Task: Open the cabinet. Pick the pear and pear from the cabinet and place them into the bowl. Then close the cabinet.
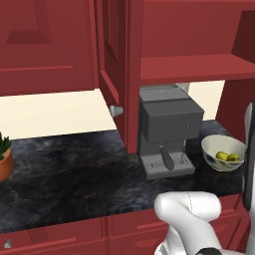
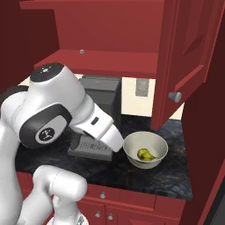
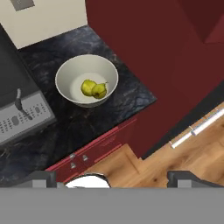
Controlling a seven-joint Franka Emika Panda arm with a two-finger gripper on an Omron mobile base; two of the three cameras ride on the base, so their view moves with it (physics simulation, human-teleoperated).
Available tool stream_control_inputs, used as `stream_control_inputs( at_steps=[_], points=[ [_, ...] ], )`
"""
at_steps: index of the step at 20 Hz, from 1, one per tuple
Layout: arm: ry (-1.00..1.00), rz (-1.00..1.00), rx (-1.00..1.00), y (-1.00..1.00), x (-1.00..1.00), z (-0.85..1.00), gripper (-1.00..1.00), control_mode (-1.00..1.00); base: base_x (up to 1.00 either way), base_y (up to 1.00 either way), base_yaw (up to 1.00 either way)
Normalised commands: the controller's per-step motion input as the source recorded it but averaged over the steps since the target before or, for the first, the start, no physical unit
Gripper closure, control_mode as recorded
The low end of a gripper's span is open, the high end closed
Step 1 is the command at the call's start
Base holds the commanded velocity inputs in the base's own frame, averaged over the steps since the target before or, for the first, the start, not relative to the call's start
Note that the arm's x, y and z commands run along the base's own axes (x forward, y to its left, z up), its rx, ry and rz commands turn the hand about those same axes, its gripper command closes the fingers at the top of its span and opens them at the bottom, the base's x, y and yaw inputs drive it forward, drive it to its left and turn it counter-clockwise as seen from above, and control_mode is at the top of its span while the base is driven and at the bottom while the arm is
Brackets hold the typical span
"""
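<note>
Pears: two small yellow-green speckled pears (image 3: 94,89) lie touching inside the round cream-white bowl (image 3: 65,74).
Bowl: beside the grey coffee machine (image 1: 167,124).
Cabinet: dark red wooden doors (image 2: 189,57) open above.
Gripper (image 3: 111,177): spread, empty.
Risk: arm clipping the bowl while closing doors.

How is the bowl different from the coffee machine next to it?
The bowl is round and cream-white; the coffee machine is boxy and grey. The bowl sits low and open on top, with both pears lying inside; the coffee machine stands much taller, and its tray carries no fruit. The bowl has dark marks on its outer side; the coffee machine looks plain. Both stand side by side on the dark counter, below the open cabinet.
</note>
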Motion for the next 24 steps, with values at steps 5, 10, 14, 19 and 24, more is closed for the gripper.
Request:
stream_control_inputs(
  at_steps=[5,10,14,19,24],
  points=[
    [-0.04,-0.04,-0.06,0.04,-0.31,0.30,-1.00,-1.00,0.00,0.00,0.00],
    [-0.02,0.00,-0.05,0.00,0.00,0.43,-1.00,-1.00,0.00,0.00,0.00],
    [0.00,0.00,0.00,-0.01,-0.05,0.45,-1.00,-1.00,0.00,0.00,0.00],
    [0.00,0.00,0.00,-0.08,-0.14,0.32,-1.00,-1.00,0.00,0.00,0.00],
    [0.00,-0.01,0.00,-0.20,-0.10,0.06,-1.00,-1.00,0.00,0.00,0.00]
  ],
)
